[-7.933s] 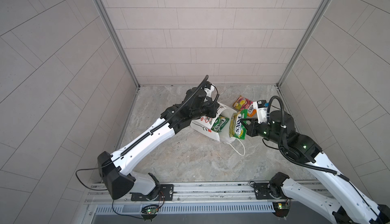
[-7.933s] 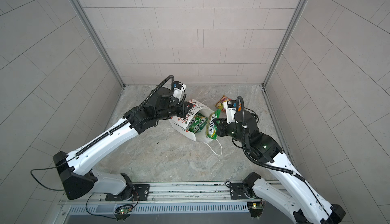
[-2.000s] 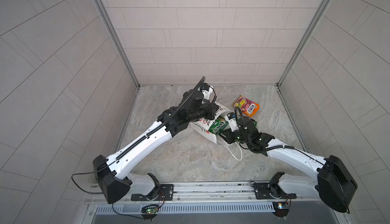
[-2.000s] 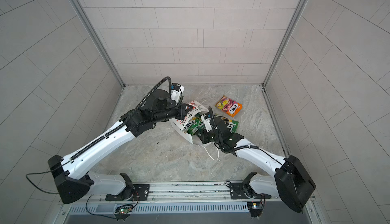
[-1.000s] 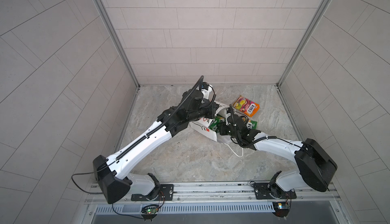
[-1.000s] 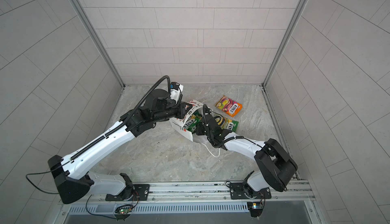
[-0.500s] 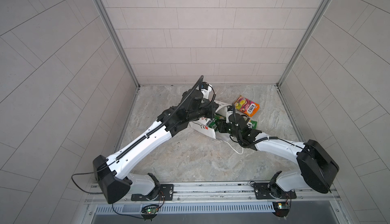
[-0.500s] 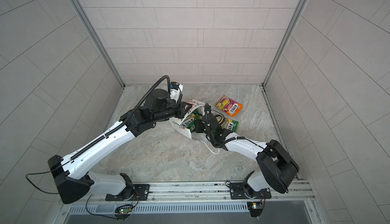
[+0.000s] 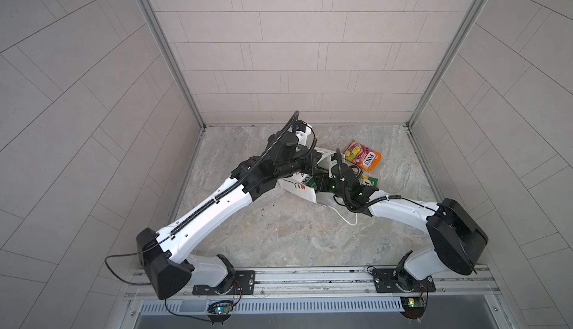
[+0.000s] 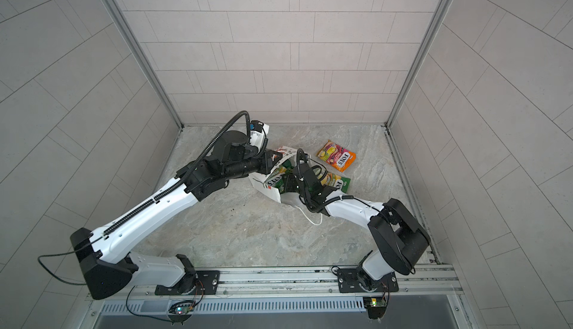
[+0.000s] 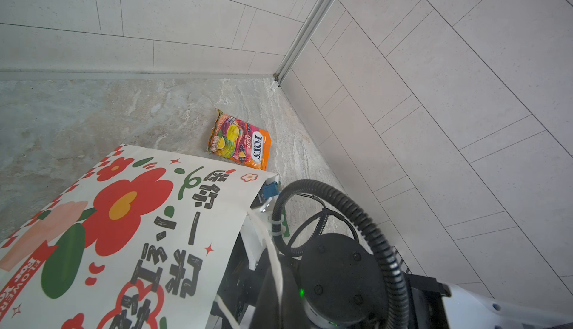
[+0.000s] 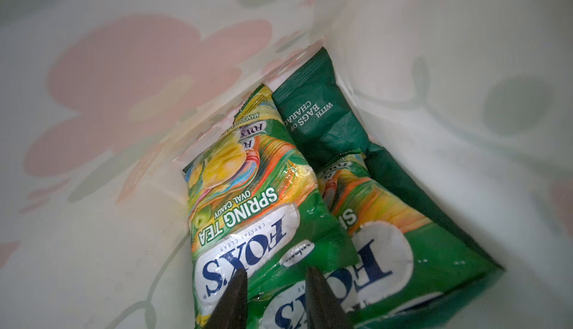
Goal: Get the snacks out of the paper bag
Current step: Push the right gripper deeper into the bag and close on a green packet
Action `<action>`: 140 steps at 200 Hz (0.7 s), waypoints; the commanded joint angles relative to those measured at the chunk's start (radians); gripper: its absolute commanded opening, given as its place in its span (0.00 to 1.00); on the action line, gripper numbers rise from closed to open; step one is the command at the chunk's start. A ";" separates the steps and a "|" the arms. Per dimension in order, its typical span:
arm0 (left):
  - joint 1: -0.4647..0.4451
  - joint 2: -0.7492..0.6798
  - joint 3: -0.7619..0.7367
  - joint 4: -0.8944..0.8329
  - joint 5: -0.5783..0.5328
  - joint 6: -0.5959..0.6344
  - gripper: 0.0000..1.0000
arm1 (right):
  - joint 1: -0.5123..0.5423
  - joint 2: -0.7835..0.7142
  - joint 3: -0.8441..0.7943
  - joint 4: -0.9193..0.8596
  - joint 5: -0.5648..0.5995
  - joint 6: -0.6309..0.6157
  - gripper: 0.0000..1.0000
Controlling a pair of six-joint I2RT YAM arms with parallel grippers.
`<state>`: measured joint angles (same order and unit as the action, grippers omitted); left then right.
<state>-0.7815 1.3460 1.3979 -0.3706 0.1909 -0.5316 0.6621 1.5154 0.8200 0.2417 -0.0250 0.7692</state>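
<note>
The white paper bag (image 9: 296, 188) (image 10: 263, 185) (image 11: 124, 234) lies on its side, mouth toward the right. My left gripper (image 9: 314, 160) (image 11: 277, 284) is shut on its upper rim by the cord handle. My right gripper (image 12: 275, 271) (image 10: 290, 181) is inside the mouth, its jaws a little apart over the lower edge of a yellow-green FOX'S packet (image 12: 248, 188). A second one (image 12: 387, 234) and the dark green crisp bag (image 12: 319, 116) lie beside it in the bag. On the floor lie an orange-pink FOX'S packet (image 9: 362, 159) (image 11: 240, 140) and a yellow-green one (image 10: 336, 181).
A white cord handle (image 9: 347, 216) loops onto the marble floor in front of the bag. Tiled walls close in at the back and both sides, the right wall (image 9: 434, 144) near the loose packets. The arms' mounting rail (image 9: 310, 278) runs along the front.
My right gripper has pushed further into the bag's mouth and its jaws have spread slightly. The left gripper keeps its hold on the rim. The packet carried earlier now lies on the floor.
</note>
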 commanded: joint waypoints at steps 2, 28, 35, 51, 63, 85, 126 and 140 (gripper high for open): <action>-0.004 -0.024 0.003 0.018 0.010 -0.002 0.00 | -0.004 0.024 0.022 -0.026 0.030 0.031 0.35; -0.004 -0.025 0.003 0.018 0.010 -0.001 0.00 | -0.005 0.049 0.037 -0.041 0.031 0.036 0.41; -0.004 -0.024 0.003 0.017 0.011 0.001 0.00 | -0.004 0.053 0.041 -0.048 0.034 0.039 0.43; -0.004 -0.022 0.004 0.018 0.011 0.001 0.00 | -0.005 0.065 0.048 -0.057 0.041 0.046 0.46; -0.003 -0.021 0.005 0.017 0.012 0.000 0.00 | -0.008 0.077 0.053 -0.061 0.041 0.056 0.47; -0.003 -0.019 0.007 0.017 0.015 -0.001 0.00 | -0.011 0.102 0.063 -0.050 0.028 0.075 0.48; -0.003 -0.019 0.006 0.016 0.016 -0.001 0.00 | -0.013 0.141 0.080 -0.032 0.015 0.115 0.50; -0.004 -0.019 0.007 0.016 0.018 0.000 0.00 | -0.012 0.153 0.088 -0.036 0.014 0.132 0.52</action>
<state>-0.7815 1.3460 1.3979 -0.3714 0.1974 -0.5316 0.6544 1.6386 0.8921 0.2245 -0.0113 0.8463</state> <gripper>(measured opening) 0.041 0.508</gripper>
